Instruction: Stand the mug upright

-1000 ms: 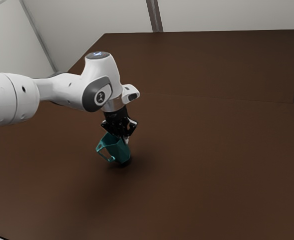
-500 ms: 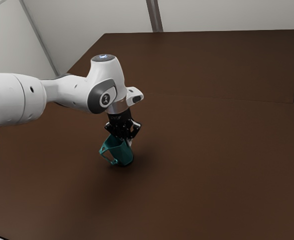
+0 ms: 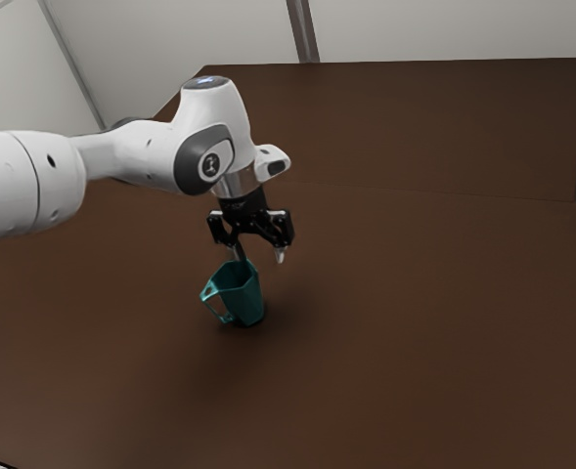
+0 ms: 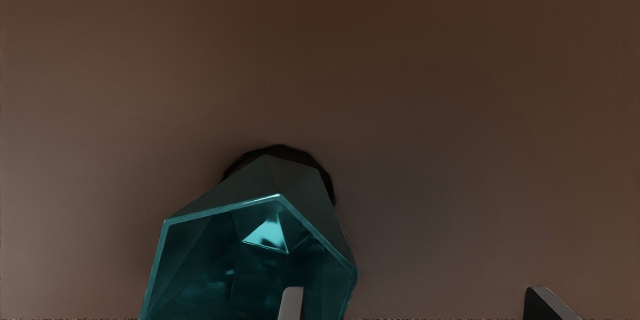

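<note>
The black gripper (image 3: 259, 256) hangs just above the mug in the exterior view, its two fingers spread wide. A teal faceted mug (image 3: 241, 296) stands nearly upright on the table, with a slight lean, its handle toward the exterior view's left. In the wrist view the open gripper (image 4: 417, 300) has one finger over the opening of the mug (image 4: 300, 180) and the other outside it, well away from the wall. Nothing is held between them. The mug's base is partly hidden beneath its body in the wrist view.
The brown table (image 3: 415, 322) spreads around the mug on all sides. Its far edge meets pale walls (image 3: 444, 29) at the back of the exterior view.
The gripper has opened from around the mug's rim and risen. The mug, tilted a second ago, has turned more upright and shifted slightly toward the exterior view's right.
</note>
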Controlling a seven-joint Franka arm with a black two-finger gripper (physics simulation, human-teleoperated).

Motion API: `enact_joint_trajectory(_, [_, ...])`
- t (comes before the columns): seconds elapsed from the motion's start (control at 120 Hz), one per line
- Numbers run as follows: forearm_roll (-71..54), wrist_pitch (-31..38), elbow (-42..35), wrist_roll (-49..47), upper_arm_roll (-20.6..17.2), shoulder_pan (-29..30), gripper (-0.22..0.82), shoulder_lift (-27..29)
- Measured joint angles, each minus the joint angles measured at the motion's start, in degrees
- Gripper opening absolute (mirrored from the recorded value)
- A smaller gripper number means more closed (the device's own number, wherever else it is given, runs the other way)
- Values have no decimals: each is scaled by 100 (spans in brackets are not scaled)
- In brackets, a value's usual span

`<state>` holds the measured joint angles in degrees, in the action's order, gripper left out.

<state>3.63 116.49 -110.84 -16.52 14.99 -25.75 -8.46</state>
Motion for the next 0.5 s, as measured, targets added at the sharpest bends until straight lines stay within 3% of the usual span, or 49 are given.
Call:
enact_joint_trajectory(0.067, [0, -116, 282, 44, -157, 162, 50, 37])
enact_joint_trajectory(0.125, [-28, -251, 620, 141, -794, 834, 52, 45])
enact_joint_trajectory(0.167, [-46, -370, 860, 243, -1047, 1135, 54, 47])
enact_joint_trajectory(0.333, [-83, -919, 1711, 819, -1031, 1436, 57, 56])
enact_joint_trajectory(0.5, [-326, -1422, 2193, 1380, -1598, 2060, 59, 168])
